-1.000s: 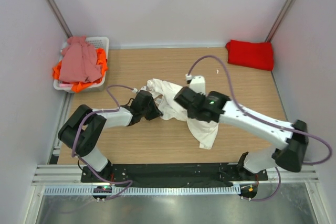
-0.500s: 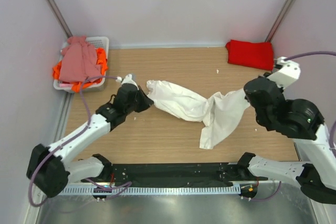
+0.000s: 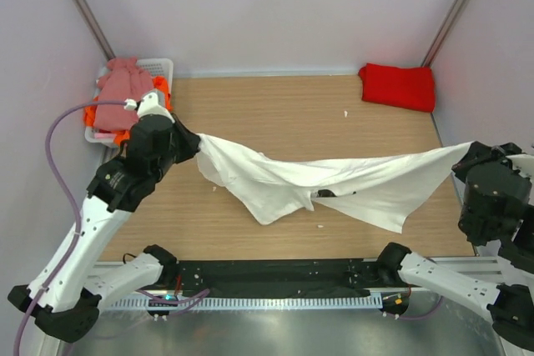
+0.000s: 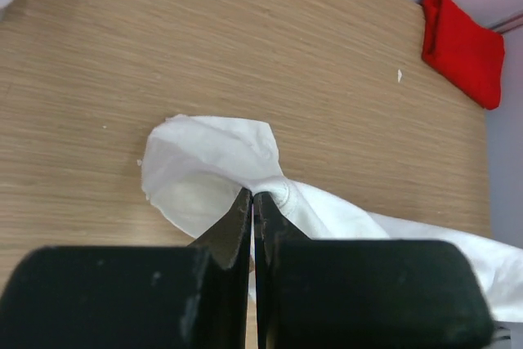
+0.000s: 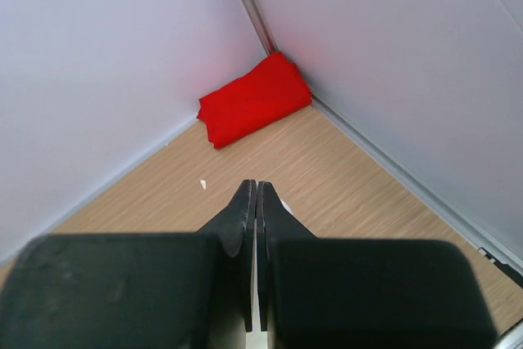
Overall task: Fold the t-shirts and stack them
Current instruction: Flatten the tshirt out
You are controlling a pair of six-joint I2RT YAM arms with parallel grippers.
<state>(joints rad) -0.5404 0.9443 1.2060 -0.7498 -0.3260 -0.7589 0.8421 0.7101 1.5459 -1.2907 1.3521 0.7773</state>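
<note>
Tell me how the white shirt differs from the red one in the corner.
The white t-shirt is stretched wide between the left gripper and the right gripper; the red t-shirt lies folded. The white t-shirt spans the middle of the table; the red t-shirt sits in the far right corner. The white t-shirt shows a small black print; the red t-shirt looks plain. Both are soft cloth.

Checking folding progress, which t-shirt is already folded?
The red t-shirt, a neat rectangle in the far right corner. The white t-shirt is stretched between the left gripper and right gripper; the pink t-shirt and orange t-shirt lie bunched in the basket.
</note>
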